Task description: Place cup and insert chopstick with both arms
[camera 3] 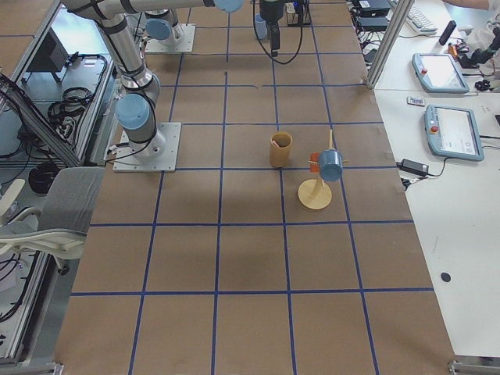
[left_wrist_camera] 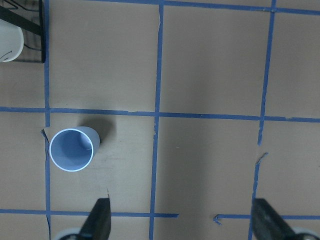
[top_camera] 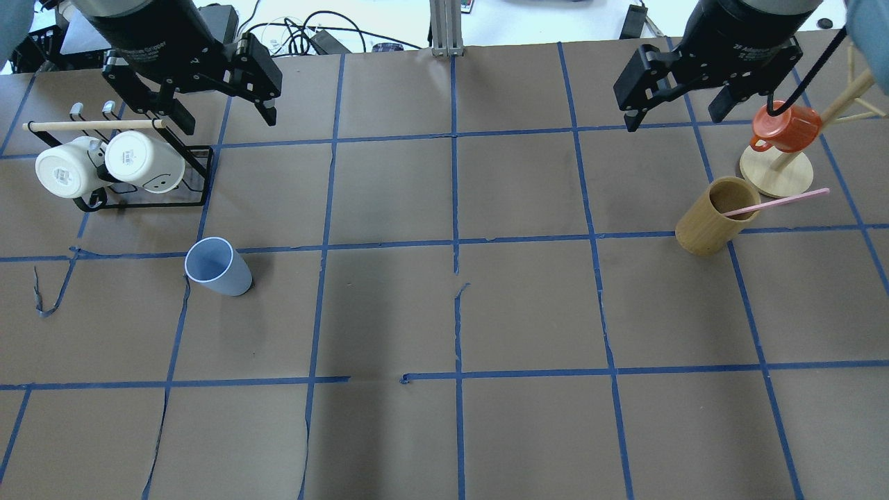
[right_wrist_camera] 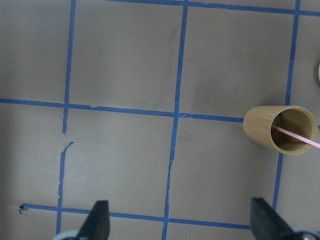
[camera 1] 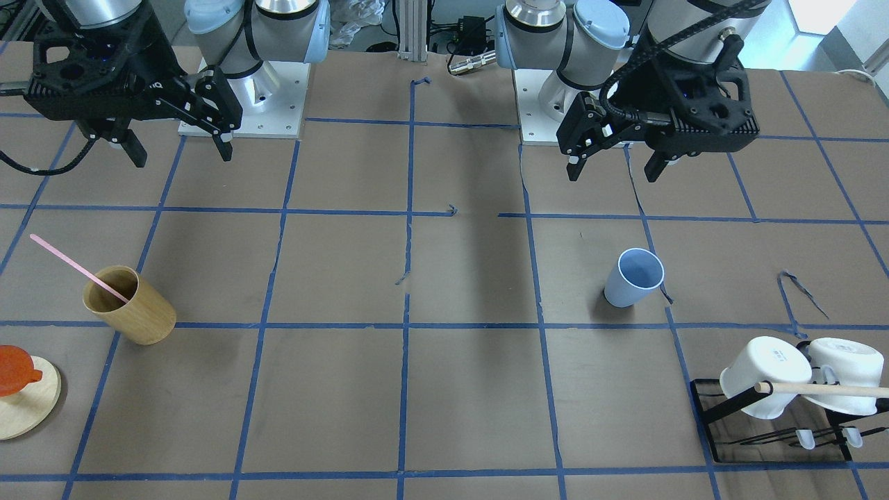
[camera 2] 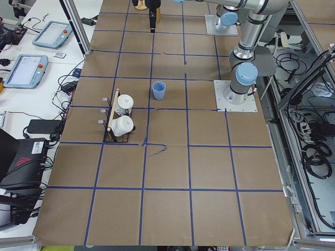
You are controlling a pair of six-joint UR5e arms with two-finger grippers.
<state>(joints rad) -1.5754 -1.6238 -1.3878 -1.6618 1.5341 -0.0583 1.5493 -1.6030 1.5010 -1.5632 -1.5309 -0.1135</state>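
Observation:
The pale blue cup (top_camera: 217, 267) stands upright on the table's left part; it also shows in the front view (camera 1: 633, 277) and the left wrist view (left_wrist_camera: 72, 149). The pink chopstick (top_camera: 778, 202) leans inside a tan wooden cup (top_camera: 712, 216), its top sticking out; it also shows in the front view (camera 1: 78, 268) and the right wrist view (right_wrist_camera: 298, 137). My left gripper (top_camera: 223, 120) hangs open and empty, high above the table behind the blue cup. My right gripper (top_camera: 674, 115) hangs open and empty, high behind the wooden cup.
A black wire rack (top_camera: 201, 177) with two white mugs (top_camera: 104, 167) and a wooden rod (top_camera: 94, 125) stands at far left. A wooden mug tree (top_camera: 776, 173) with an orange mug (top_camera: 785, 128) stands at far right. Blue tape lines grid the brown table (top_camera: 451, 312).

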